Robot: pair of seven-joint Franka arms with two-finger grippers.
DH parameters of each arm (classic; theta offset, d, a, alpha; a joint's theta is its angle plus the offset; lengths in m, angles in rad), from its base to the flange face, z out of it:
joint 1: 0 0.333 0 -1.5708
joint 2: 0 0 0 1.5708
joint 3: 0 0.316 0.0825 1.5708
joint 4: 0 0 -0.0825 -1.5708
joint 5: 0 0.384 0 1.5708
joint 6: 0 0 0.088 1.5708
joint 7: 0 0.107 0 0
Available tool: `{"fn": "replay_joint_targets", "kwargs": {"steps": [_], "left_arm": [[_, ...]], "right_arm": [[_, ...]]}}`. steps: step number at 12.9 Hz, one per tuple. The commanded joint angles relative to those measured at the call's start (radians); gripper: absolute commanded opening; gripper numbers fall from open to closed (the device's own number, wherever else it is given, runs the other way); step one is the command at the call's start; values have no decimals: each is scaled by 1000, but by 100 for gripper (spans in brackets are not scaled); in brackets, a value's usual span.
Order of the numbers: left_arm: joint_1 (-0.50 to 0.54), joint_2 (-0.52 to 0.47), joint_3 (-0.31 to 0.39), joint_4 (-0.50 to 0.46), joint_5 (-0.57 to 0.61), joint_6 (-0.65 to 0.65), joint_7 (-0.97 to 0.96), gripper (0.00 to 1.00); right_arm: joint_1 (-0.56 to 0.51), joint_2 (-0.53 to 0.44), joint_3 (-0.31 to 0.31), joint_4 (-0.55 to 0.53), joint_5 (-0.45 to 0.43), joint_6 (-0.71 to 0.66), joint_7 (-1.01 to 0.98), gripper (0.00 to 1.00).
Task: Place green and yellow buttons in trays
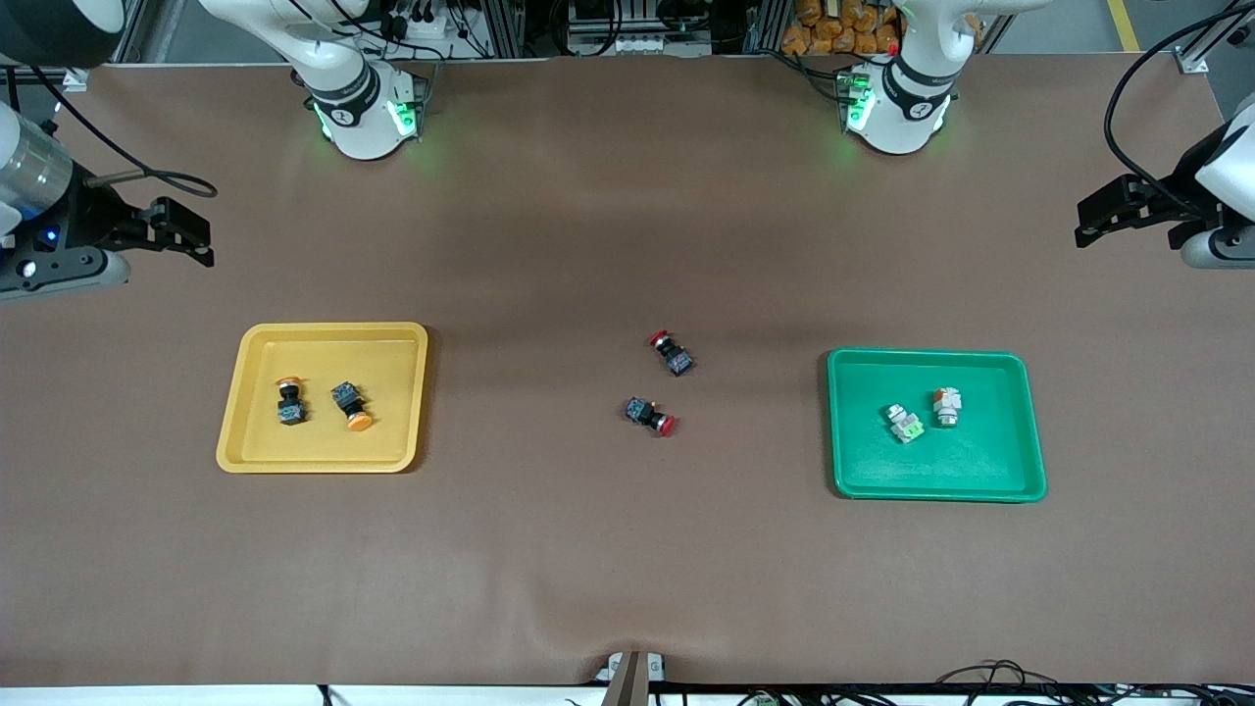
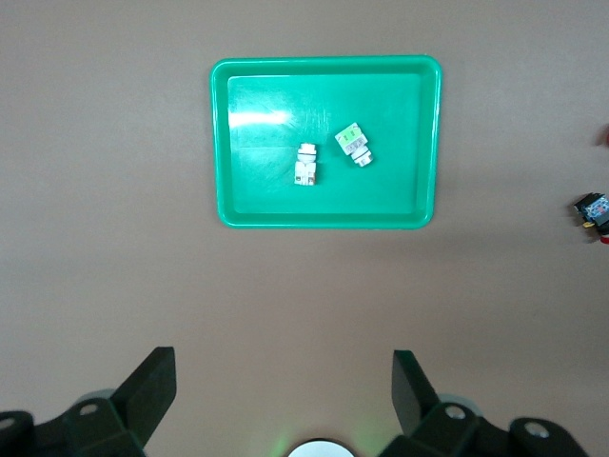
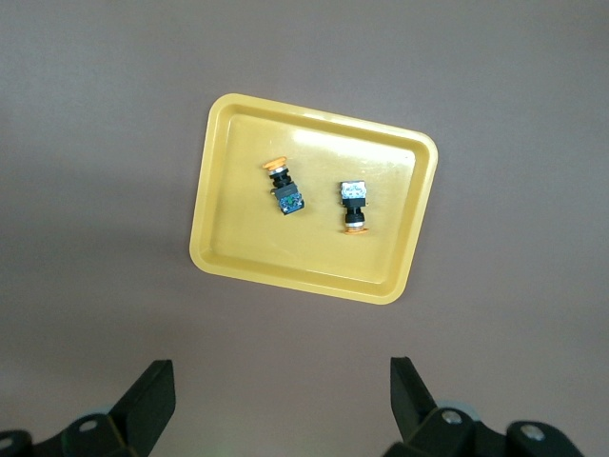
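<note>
Two black-bodied buttons with orange-yellow caps (image 1: 288, 400) (image 1: 351, 406) lie in the yellow tray (image 1: 392, 436). The right wrist view shows them too (image 3: 283, 186) (image 3: 354, 205). Two pale buttons lie in the green tray (image 1: 966, 461), one with a green face (image 1: 906, 423) and one with an orange-red face (image 1: 946, 405). My left gripper (image 1: 1083, 224) (image 2: 283, 367) hangs open and holding nothing over the bare mat at the left arm's end of the table. My right gripper (image 1: 206, 240) (image 3: 282, 371) hangs open over the mat at the right arm's end, also holding nothing.
Two black switches with red caps (image 1: 673, 353) (image 1: 650, 415) lie on the brown mat between the trays. One of them shows at the edge of the left wrist view (image 2: 594, 208). The arm bases (image 1: 363, 118) (image 1: 897, 113) stand along the table's robot side.
</note>
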Motion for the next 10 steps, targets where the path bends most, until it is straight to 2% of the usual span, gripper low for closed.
{"fn": "replay_joint_targets", "kwargs": {"steps": [1, 10], "left_arm": [[3, 4, -3, 14, 0, 1, 0, 100], [3, 4, -3, 14, -5, 1, 0, 100]], "right_arm": [[7, -7, -4, 18, 15, -13, 18, 100], [1, 1, -4, 25, 15, -6, 31, 100]]}}
